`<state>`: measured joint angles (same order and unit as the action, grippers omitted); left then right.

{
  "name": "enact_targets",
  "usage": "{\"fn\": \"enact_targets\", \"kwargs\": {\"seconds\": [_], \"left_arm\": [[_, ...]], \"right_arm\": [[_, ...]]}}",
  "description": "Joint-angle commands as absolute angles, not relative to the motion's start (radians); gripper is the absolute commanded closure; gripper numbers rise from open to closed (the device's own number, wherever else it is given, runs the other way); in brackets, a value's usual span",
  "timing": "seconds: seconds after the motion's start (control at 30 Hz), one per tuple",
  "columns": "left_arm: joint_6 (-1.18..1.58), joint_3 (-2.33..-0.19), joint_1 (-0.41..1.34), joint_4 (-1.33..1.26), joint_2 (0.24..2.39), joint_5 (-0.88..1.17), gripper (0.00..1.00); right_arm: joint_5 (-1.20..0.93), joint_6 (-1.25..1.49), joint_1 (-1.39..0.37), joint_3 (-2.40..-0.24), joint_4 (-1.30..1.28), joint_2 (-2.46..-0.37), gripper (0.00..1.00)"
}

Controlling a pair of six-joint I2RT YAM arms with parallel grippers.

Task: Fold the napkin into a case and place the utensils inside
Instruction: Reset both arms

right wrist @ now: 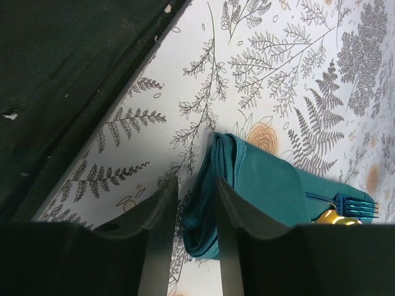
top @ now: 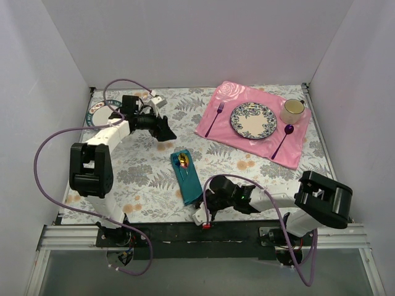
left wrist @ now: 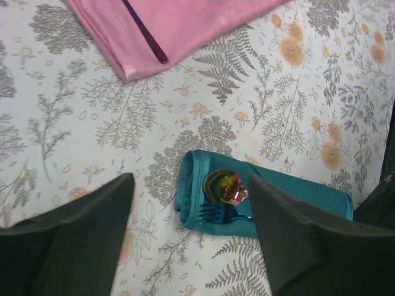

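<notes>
Right gripper (top: 205, 214) hovers at the table's (top: 142, 176) near edge, by the case's (top: 187, 176) near end. Left wrist: left gripper (left wrist: 191, 185) jaws wide apart, empty — utensils (left wrist: 225, 197) poke from the case mouth. Right wrist: jaws narrowly apart around the fold, grip unclear — best to back straight off without dragging the cloth.
</notes>
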<state>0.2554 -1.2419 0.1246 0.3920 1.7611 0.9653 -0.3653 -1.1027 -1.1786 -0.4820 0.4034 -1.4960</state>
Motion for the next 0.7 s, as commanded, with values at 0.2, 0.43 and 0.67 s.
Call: {"fn": "enact_targets", "kwargs": {"seconds": [0.2,0.43,0.67], "left_arm": [[0.492,-1.407,0.023,0.425,1.638,0.884,0.02],[0.555,-1.581,-0.129,0.748,1.624,0.888,0.02],[0.539,-1.591,-0.21,0.923,1.554,0.822,0.02]], "right_arm": [[-0.523,-1.178,-1.2,-0.508,0.029,-1.174,0.23],[-0.29,-0.878,-1.18,-0.712,-0.185,-1.017,0.07],[-0.14,-0.533,-0.861,-0.909,-0.38,-0.962,0.01]]}}
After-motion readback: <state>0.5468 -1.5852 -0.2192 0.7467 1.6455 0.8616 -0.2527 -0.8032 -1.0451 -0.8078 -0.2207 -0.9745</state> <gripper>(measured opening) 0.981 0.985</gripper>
